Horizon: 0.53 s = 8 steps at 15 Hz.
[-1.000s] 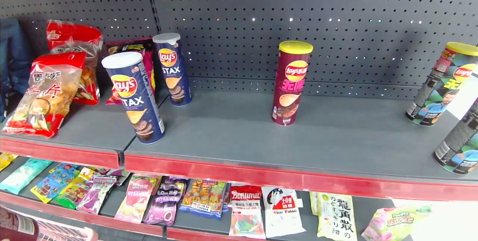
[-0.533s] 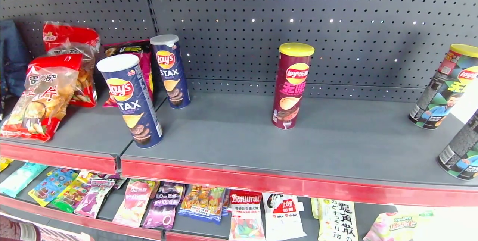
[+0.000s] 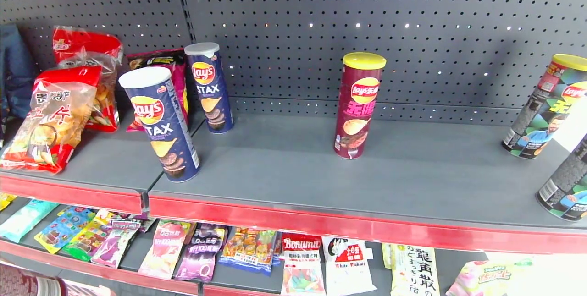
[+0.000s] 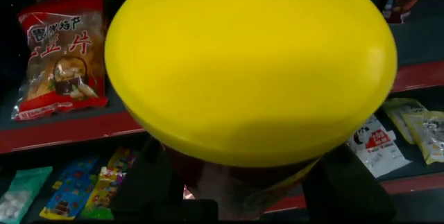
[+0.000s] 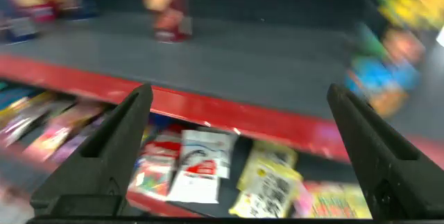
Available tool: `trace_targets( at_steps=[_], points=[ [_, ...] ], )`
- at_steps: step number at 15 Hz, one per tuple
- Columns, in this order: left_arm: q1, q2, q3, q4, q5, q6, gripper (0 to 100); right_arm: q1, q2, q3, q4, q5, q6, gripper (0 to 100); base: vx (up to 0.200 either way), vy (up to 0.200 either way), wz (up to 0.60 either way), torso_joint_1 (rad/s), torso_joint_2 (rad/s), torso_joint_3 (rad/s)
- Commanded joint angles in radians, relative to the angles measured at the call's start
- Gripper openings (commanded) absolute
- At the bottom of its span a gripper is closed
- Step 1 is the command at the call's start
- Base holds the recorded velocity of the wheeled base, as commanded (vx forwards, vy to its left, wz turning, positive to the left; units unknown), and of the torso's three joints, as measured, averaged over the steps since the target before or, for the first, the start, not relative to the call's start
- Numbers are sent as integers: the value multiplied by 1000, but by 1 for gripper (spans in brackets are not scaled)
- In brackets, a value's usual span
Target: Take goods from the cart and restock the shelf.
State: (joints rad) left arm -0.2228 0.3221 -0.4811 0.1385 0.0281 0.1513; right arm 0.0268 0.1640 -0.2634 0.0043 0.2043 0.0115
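Note:
A chip can with a yellow lid point(image 4: 250, 64) and a dark red body fills the left wrist view. My left gripper point(image 4: 243, 200) is shut on it just below the lid, with dark fingers point(image 4: 149, 189) on both sides. It hangs in front of the shelf's red front edge point(image 4: 69, 130). My right gripper point(image 5: 239, 161) is open and holds nothing; it is level with the red edge point(image 5: 229, 113) of the grey shelf board point(image 3: 284, 167). On that board a maroon can with a yellow lid point(image 3: 357, 106) stands upright near the back.
Two blue cans point(image 3: 160, 124) point(image 3: 208, 87) and red snack bags point(image 3: 50, 117) stand on the shelf's left part, and two green-black cans point(image 3: 543, 106) point(image 3: 566, 181) on the right. Bare board lies around the maroon can. Candy bags point(image 3: 252, 245) fill the lower shelf.
The whole head picture shifted slightly a second ago, so the camera moved. The goods on the shelf have kept their places.

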Motion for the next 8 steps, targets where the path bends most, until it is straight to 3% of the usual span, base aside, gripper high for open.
trace_targets(
  at_steps=[1,3,4,7,8],
  points=[
    [-1,34,-4,0,-8,-19,0,50,308,-214,3,208,-122,100,0,0,0,0,0,0],
    [-1,61,-19,0,-10,-22,0,114,479,-324,0,317,-131,100,0,0,0,0,0,0],
    [-1,75,-19,0,-14,-24,0,165,551,-370,0,317,-133,100,0,0,0,0,0,0],
    [0,91,-16,1,-25,-24,0,274,770,-513,-4,265,-133,100,0,0,0,0,0,0],
    [0,101,-19,0,-14,-22,0,337,902,-576,-21,193,-131,100,0,0,0,0,0,0]
  ],
)
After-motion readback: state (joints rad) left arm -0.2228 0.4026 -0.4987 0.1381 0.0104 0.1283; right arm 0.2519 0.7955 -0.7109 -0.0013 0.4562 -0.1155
